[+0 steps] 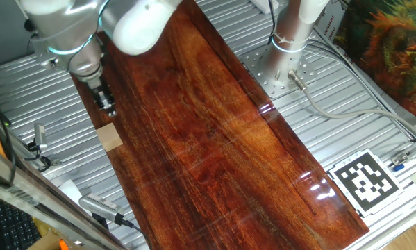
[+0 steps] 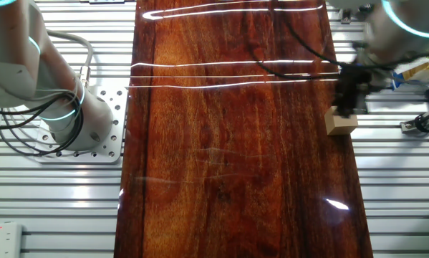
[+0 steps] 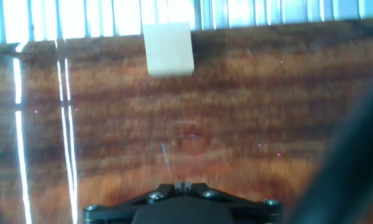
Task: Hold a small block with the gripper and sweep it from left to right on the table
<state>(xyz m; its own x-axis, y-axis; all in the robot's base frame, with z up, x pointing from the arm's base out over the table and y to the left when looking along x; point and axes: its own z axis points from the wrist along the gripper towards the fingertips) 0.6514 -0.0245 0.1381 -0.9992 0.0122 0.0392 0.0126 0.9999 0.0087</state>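
The small block (image 1: pixel 110 137) is a light tan wooden cube that sits at the left edge of the reddish-brown table (image 1: pixel 214 139). It also shows in the other fixed view (image 2: pixel 340 122) and near the top of the hand view (image 3: pixel 168 48). The gripper (image 1: pixel 108 107) is a slim black tip that hangs just beyond the block, apart from it, over the same table edge. It also shows in the other fixed view (image 2: pixel 346 97). In the hand view the gripper (image 3: pixel 182 185) has its fingertips nearly closed with nothing between them.
Ribbed grey metal (image 1: pixel 27 90) surrounds the table. A fixed white post (image 1: pixel 291 31) stands on a bolted plate at the far side. A black-and-white marker tag (image 1: pixel 364 180) lies at the right. Cables and small clamps (image 1: pixel 37 142) sit near the block's edge.
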